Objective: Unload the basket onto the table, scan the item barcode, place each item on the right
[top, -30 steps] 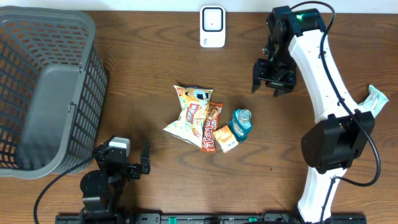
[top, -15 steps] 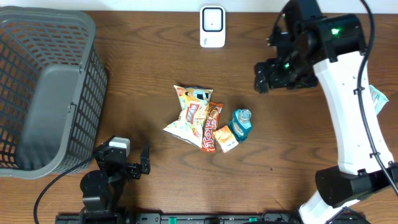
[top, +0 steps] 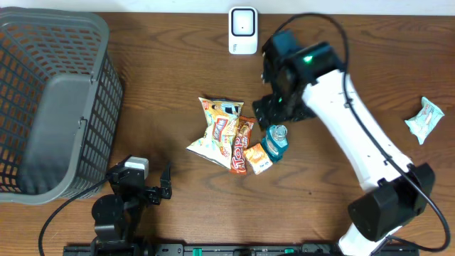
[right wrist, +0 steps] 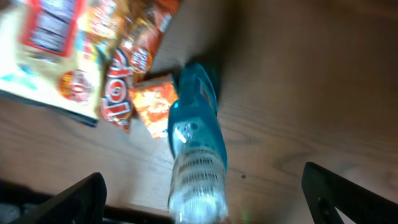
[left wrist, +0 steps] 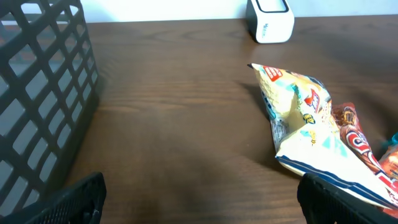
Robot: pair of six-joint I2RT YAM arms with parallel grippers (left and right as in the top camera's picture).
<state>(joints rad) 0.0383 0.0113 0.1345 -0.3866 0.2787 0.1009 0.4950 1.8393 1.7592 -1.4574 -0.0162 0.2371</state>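
Arm (top: 355,142) on the right bends over the bottle (top: 276,139), its tool (top: 277,112) spread wide and empty.

The table (top: 156,92) looks matt wood, the snack bags (top: 217,135) glossy (foil, perhaps), the basket (top: 99,99) grey plastic.

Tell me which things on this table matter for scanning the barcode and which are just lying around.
For the job: right gripper, blue bottle right by it, white scanner at the table's far edge.
Lying about: grey basket, snack bags, small orange packet, teal packet on the right.
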